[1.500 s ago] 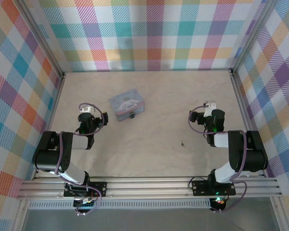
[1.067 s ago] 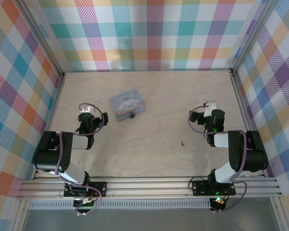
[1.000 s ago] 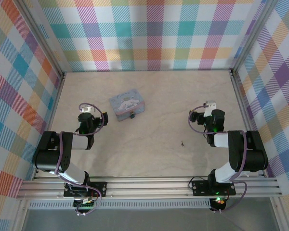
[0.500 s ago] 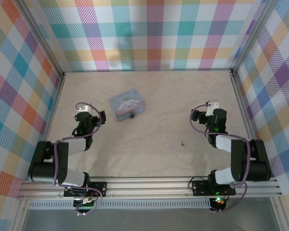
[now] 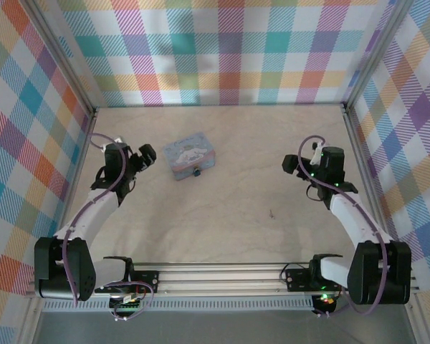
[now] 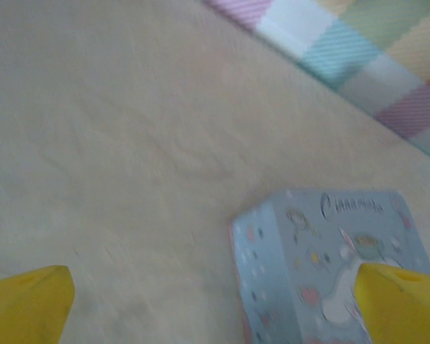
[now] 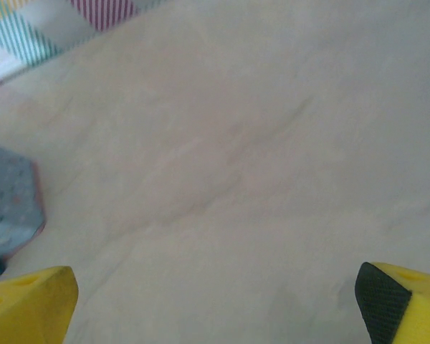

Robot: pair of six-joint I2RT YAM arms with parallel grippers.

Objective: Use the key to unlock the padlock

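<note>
The tiny dark padlock (image 5: 196,171) hangs at the front edge of the pale blue tin (image 5: 190,154). The key (image 5: 271,213) is a dark speck lying alone on the table, mid-right. My left gripper (image 5: 145,155) hovers just left of the tin and is open. In the left wrist view its yellow fingertips (image 6: 29,301) stand far apart, with the tin (image 6: 322,265) between them to the right. My right gripper (image 5: 292,164) is open too, well right of the tin and behind the key. In the right wrist view a corner of the tin (image 7: 11,204) shows at the left edge.
The pale wooden table (image 5: 229,236) is walled by plaid panels (image 5: 222,50) at the back and both sides. An aluminium rail (image 5: 222,276) runs along the near edge by the arm bases.
Both arms have lifted their grippers. The left gripper has risen beside the tin. Tin, padlock and key have not moved.
</note>
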